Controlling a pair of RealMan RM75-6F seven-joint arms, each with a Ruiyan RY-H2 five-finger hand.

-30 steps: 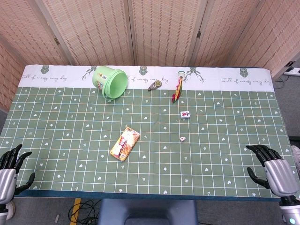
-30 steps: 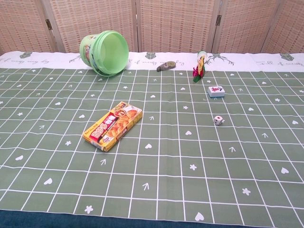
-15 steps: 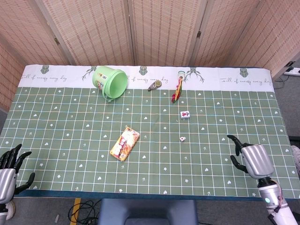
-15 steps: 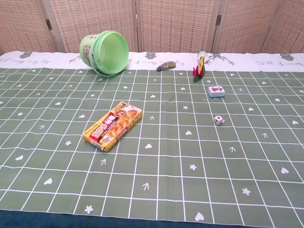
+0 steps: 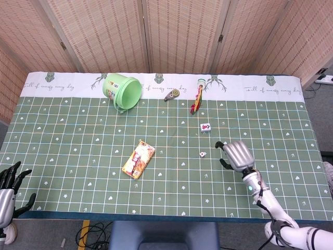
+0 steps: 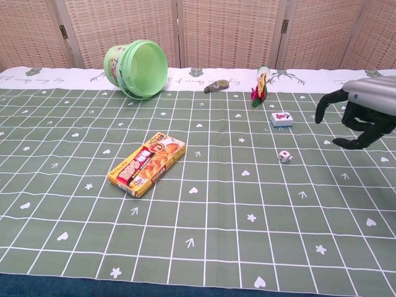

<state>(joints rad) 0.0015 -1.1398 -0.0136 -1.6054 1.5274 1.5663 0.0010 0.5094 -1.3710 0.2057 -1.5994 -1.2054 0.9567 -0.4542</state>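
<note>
the right hand [image 5: 237,154] hung over the green checked tablecloth [image 5: 73,156] with its fingers spread and curved downward, holding nothing. in the chest view the same hand [image 6: 365,117] entered from the right edge, fingertips pointing toward the cloth and clear of it. the small white die [image 5: 202,154] lay on the cloth near the hand, on its left side in the head view, apart from the fingers. in the chest view the die [image 6: 284,157] sat lower and to the left of the hand, with open cloth between them.

the mahjong tile [image 5: 205,126] lay flat on the cloth beyond the die, further from the robot. the red and yellow tasselled item [image 5: 196,97] lay near the white border strip, beyond the tile. the small grey tape dispenser [image 5: 172,94] lay on the border strip to its left. the green bucket [image 5: 123,91] lay on its side at the far left of the group, its mouth facing the robot. the yellow snack box [image 5: 138,159] lay flat and slanted near the middle of the cloth, well apart from the die.

the left hand [image 5: 9,190] was at the lower left corner of the head view, off the near table edge, fingers apart and empty.
</note>
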